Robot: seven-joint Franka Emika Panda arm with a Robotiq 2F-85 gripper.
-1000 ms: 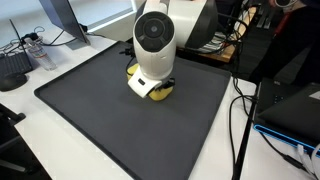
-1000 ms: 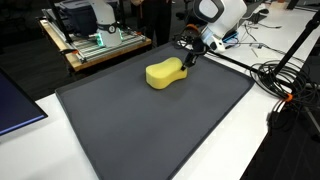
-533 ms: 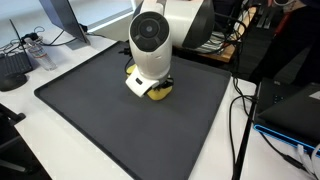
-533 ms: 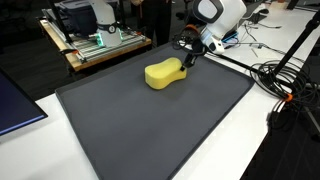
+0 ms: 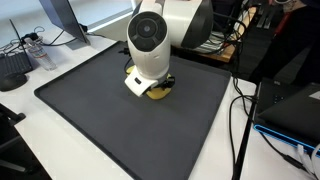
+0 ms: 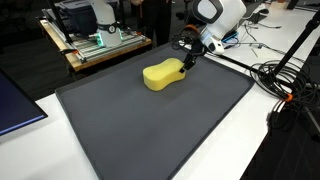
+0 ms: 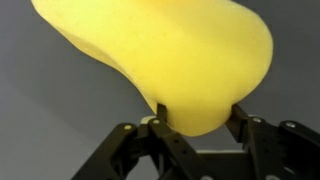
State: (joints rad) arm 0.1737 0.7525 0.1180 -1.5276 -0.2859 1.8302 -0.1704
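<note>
Sponge [image 6: 163, 74]: one, on one mat [image 6: 150, 130]

A white table [image 6: 40, 145] carried a dark mat [image 6: 160, 130]. A yellow sponge [image 6: 163, 74] lay on the mat, and cables [image 6: 285, 80] lay beside it.

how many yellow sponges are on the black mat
1. The yellow sponge lies on the black mat, its narrow end between the fingers of the gripper. The arm hides little of the mat, so another is unlikely.
</note>
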